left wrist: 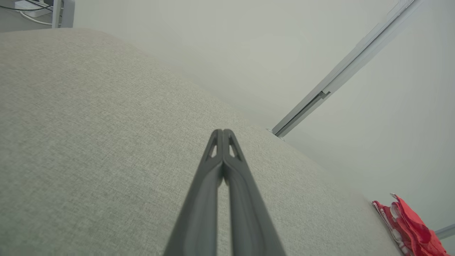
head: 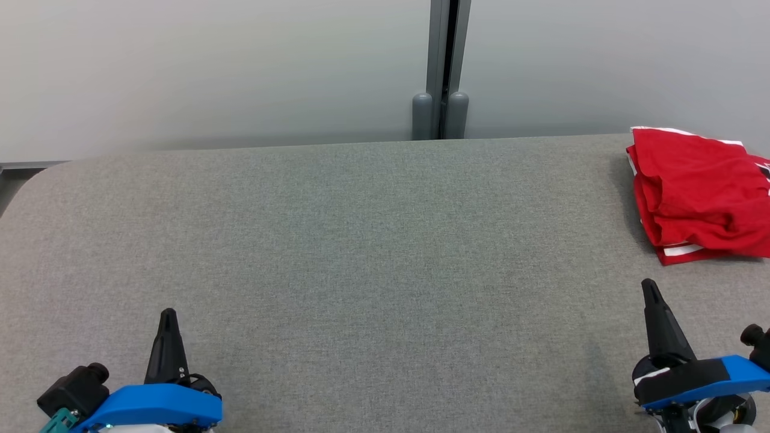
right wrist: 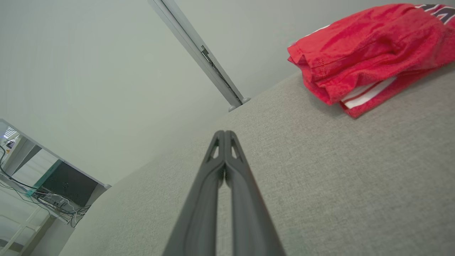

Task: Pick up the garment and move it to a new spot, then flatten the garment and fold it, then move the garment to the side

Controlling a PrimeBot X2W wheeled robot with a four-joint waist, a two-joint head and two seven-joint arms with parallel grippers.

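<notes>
Garment: the red garment (head: 698,192), with white stripes at its edges, lies folded in a rumpled stack at the far right of the head view, in the upper half. The frame's right edge cuts it off.
Garment's support: it rests on the grey cloth-covered table (head: 361,240), close to the table's back edge.
Garment, wrist views: it sits in the lower right corner of the left wrist view. In the upper right of the right wrist view its stacked layers and a white band show, with a bit of dark print at the top corner.
Left gripper: the left gripper (head: 168,314) is at the lower left of the head view. Its two fingers (left wrist: 201,206) are pressed together to one point with nothing between them, and it is well apart from the garment.
Right gripper: the right gripper (head: 648,284) is at the lower right of the head view, with its fingers (right wrist: 201,206) closed tip to tip and holding nothing. The garment lies above it in the frame, near but not touching.
Table: a woven grey surface with a rounded corner at the left of the head view.
Background: a pale wall (head: 210,72), and a grey upright post (head: 445,60) at top centre of the head view that meets the table's back edge.
Side: cables (right wrist: 53,202) lie in the lower left of the right wrist view.
</notes>
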